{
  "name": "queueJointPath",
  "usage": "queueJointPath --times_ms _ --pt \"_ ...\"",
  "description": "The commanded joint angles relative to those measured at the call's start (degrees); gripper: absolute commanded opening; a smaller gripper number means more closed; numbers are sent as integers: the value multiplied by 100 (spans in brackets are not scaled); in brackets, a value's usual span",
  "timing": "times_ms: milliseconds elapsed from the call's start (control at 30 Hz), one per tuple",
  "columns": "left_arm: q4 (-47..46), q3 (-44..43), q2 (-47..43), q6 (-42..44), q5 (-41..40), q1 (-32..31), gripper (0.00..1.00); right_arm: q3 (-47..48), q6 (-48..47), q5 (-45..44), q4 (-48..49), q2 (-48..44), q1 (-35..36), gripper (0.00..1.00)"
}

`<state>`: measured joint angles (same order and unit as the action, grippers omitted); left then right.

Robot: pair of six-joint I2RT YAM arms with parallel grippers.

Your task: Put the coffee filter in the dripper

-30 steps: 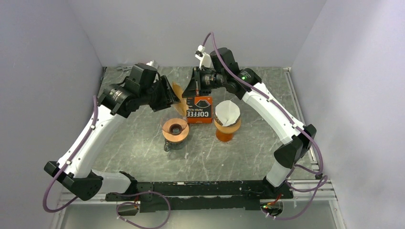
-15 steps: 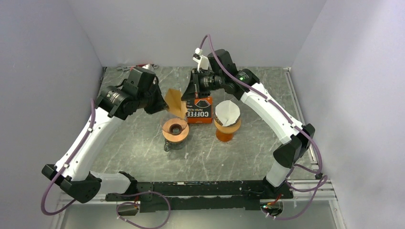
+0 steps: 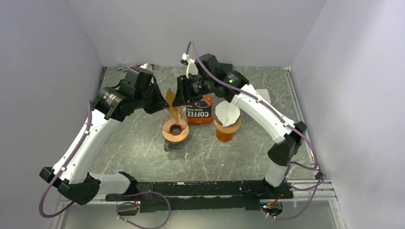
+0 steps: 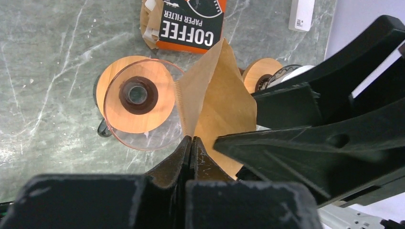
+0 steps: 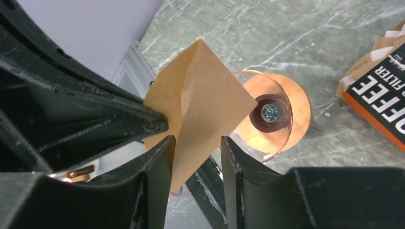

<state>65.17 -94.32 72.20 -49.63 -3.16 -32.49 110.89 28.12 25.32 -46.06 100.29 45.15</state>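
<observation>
The brown paper coffee filter [image 3: 172, 105] hangs in the air just above the dripper [image 3: 175, 130], a glass cone with a wooden collar. My left gripper [image 3: 160, 100] is shut on the filter's near edge, seen up close in the left wrist view with the jaws pressed together [image 4: 192, 139] on the filter [image 4: 219, 95]. My right gripper [image 3: 180, 98] is at the filter's other side. Its jaws [image 5: 197, 140] stand open, with a corner of the filter [image 5: 200, 100] between them. The dripper [image 5: 272, 114] lies below and beyond the filter.
An orange and black coffee filter box [image 3: 199, 109] stands just behind the dripper. A second dripper with a white filter [image 3: 227, 119] sits on an orange vessel to the right. The two grippers nearly touch each other over the dripper [image 4: 138, 95].
The left gripper closed on the filter and the right gripper let go of it. Both grippers and the filter shifted left and nearer a little, staying above the dripper.
</observation>
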Motion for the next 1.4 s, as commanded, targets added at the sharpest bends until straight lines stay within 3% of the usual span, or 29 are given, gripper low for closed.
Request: queueJointPath --times_ms 0,200,733,967,1133,1367 --pt "-79 -251 13 -194 210 -20 0 801 -472 -975 -545 304 271 47" --pt "54 -234 -49 -374 106 -20 0 1308 -769 -2141 -1224 613 504 52" --pt "613 113 -523 -592 -590 -20 0 915 -1117 -2865 -1441 388 504 49" --pt "491 277 -542 -600 -396 -20 0 914 -1116 -2118 -1226 383 496 50" --pt "563 311 -453 -584 -255 -20 0 831 -876 -1300 -960 318 429 56" --pt "476 830 -497 -690 -148 -20 0 409 -683 -1272 -728 200 360 57"
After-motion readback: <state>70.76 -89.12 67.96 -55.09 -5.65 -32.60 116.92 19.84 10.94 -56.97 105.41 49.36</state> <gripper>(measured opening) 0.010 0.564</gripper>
